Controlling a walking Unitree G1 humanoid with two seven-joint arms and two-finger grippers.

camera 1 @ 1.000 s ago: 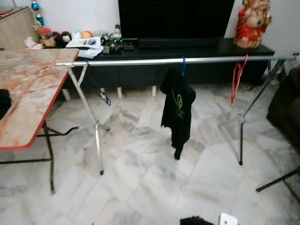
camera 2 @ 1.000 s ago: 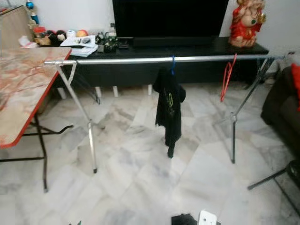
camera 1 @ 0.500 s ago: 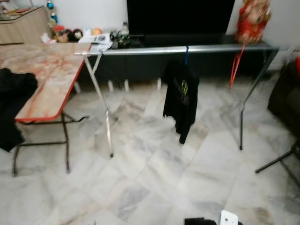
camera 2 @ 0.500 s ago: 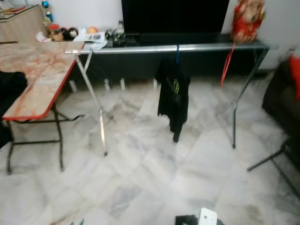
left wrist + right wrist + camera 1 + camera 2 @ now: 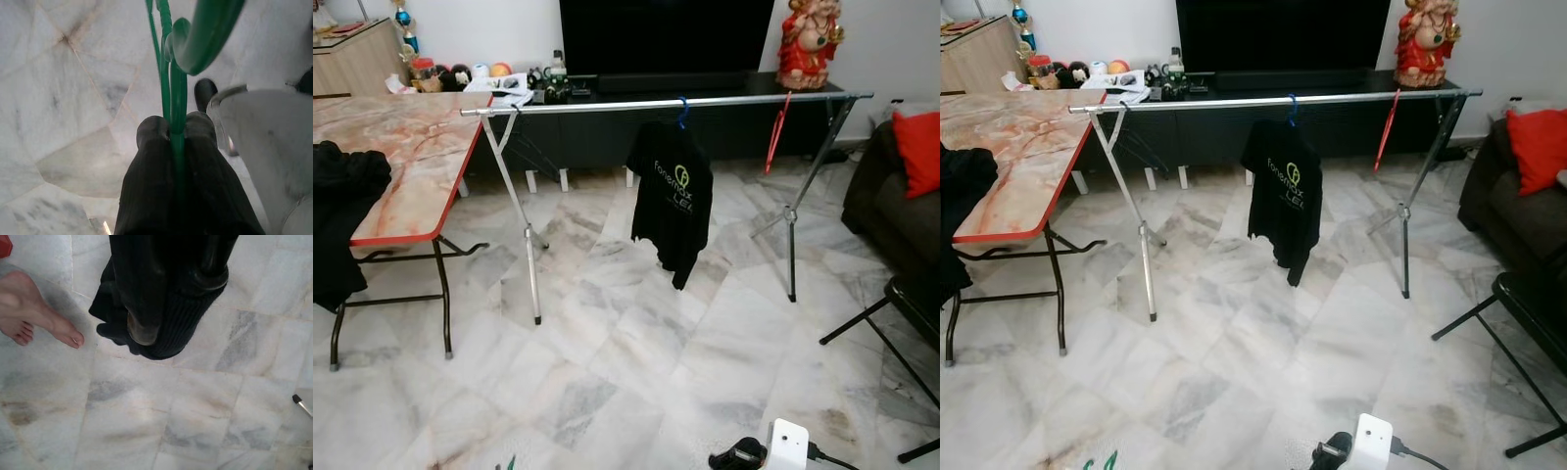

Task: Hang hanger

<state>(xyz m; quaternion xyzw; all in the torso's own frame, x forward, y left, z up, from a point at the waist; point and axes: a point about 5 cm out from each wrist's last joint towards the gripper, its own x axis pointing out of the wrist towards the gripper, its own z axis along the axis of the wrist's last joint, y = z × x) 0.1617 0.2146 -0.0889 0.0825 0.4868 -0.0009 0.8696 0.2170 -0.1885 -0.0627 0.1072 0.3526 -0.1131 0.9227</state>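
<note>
Head views: your rail (image 5: 666, 102) stands across the room ahead; a black shirt (image 5: 672, 196) hangs mid-rail, a red hanger (image 5: 774, 132) further right, and left of the shirt the rail is bare but for a dark hanger near its end, likely your spot.

Left wrist: left gripper (image 5: 177, 128) pinches the green hanger (image 5: 177, 93), a thin plastic one, low over the floor.

Right wrist: right gripper (image 5: 168, 308) looks pressed on black cloth (image 5: 166, 328), probably carried; a person's foot (image 5: 34, 308) nearby.

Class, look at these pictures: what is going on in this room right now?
The robot faces a metal clothes rail across a marble floor. Its left gripper is shut on a green hanger; the right gripper holds black knitted fabric. A black T-shirt and a red hanger already hang on the rail. The green hanger is not yet hung.
</note>
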